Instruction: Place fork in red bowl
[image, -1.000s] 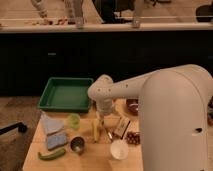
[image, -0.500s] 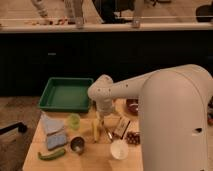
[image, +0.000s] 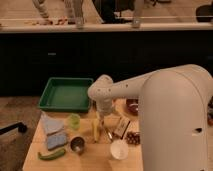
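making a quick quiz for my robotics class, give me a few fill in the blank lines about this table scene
1. The tray at the far corner of the table is ___ in colour.
2. The gripper points down, right above the ___ banana.
3. The fork lies on the table beside the banana, not in the ___ bowl.
Missing words: green; yellow; red.

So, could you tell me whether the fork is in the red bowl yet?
Out: the fork lies on the table beside the banana, under the pincer; the red bowl sits apart.
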